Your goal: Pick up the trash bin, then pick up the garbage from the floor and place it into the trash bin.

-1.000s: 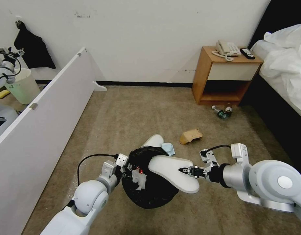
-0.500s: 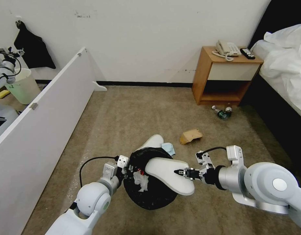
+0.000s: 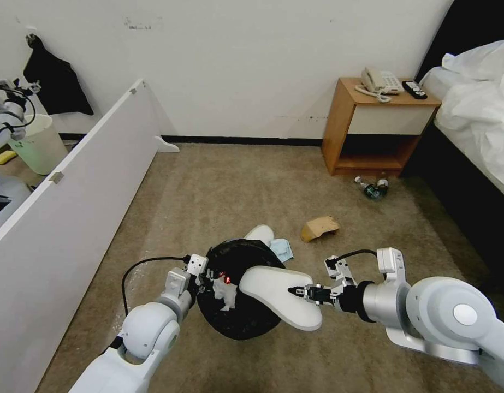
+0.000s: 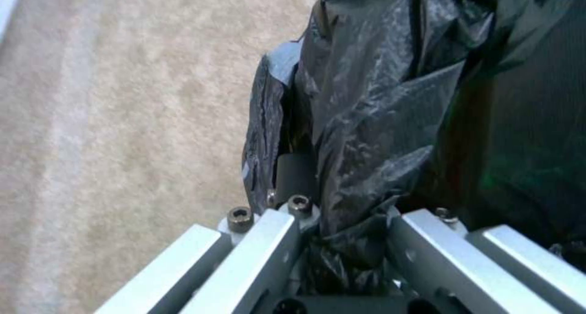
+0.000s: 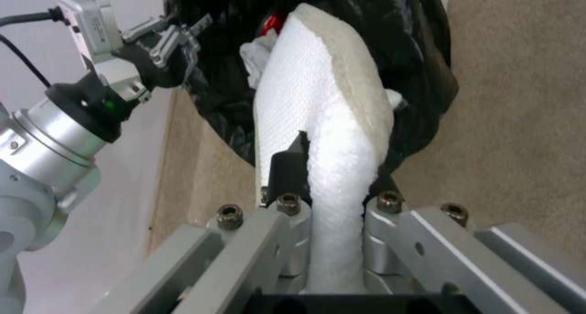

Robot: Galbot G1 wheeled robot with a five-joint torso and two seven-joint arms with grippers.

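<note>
Trash bin (image 3: 238, 322) hung off the floor; our left hand (image 3: 203, 279) was clenched on its bag rim. Right hand (image 3: 296, 292) gripped a white slipper (image 3: 276, 295) w/ toe over the opening. Step: dropping it in; next, we judged, tip and release.

Pretty even, bright indoor light, soft shadows on the carpet (image 3: 219, 185). Head view bends at the edges, wide-angle style. Wrist views are soft, close-up metal blurry, slight glare.
</note>
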